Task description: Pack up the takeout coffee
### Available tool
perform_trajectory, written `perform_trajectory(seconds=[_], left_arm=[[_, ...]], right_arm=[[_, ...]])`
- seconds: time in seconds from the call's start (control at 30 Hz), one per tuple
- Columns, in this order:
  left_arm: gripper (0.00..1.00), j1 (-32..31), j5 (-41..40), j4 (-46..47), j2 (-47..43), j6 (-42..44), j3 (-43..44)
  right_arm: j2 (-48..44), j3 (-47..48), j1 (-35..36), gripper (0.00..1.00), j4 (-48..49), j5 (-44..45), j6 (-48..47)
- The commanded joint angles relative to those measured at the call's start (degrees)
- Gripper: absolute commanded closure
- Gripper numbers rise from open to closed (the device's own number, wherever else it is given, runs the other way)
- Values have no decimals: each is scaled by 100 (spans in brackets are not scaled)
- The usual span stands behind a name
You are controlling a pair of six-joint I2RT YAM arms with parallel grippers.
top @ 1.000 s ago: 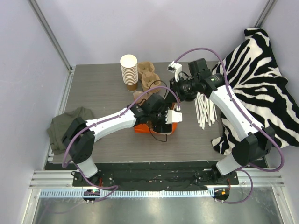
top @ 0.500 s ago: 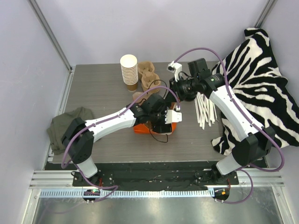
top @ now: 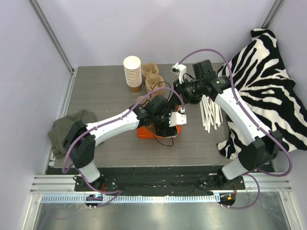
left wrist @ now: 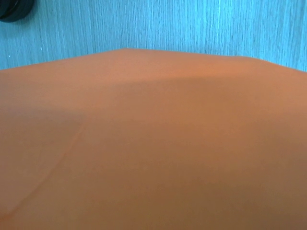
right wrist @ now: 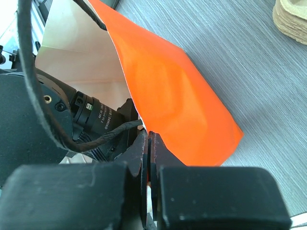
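Pinching the rim of the orange bag (right wrist: 182,100) with the right tool (right wrist: 149,141), fingers pressed flat together on the paper edge. Holding the mouth open that way above the grey counter (top: 105,96) and baring the pale beige inside of the bag. Reaching into that mouth with the left tool (top: 168,125), spread fully wide. Hiding its fingers behind paper, so not telling whether anything sits between them.

Filling the left wrist view almost wholly with smooth orange paper. Leaving only a strip of counter along the top and a black rounded edge (left wrist: 10,9) in the corner, too cropped to name.

Not showing the coffee in any view: cup, lid and colour all hidden, its place impossible to tell.

Seeing, at the back of the counter, a stack of white cups, brown at the bottom, just beside brown pulp trays (top: 152,79). Seeing white sticks (top: 211,112) near the right arm, reaching the edge of a zebra cloth (top: 268,86). Seeing a green cloth (top: 64,130) bunched at the left edge.
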Motion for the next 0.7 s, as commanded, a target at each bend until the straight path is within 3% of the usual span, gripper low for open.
perform_trajectory(seconds=[0.0,0.67], left_arm=[[0,212,-121,90,-392,-246,326],[0,326,28,318,-910,-175,80]], right_arm=[[-166,-9,31,99,-659,117,-87],[-148,53,23,99,-651,240,-157]])
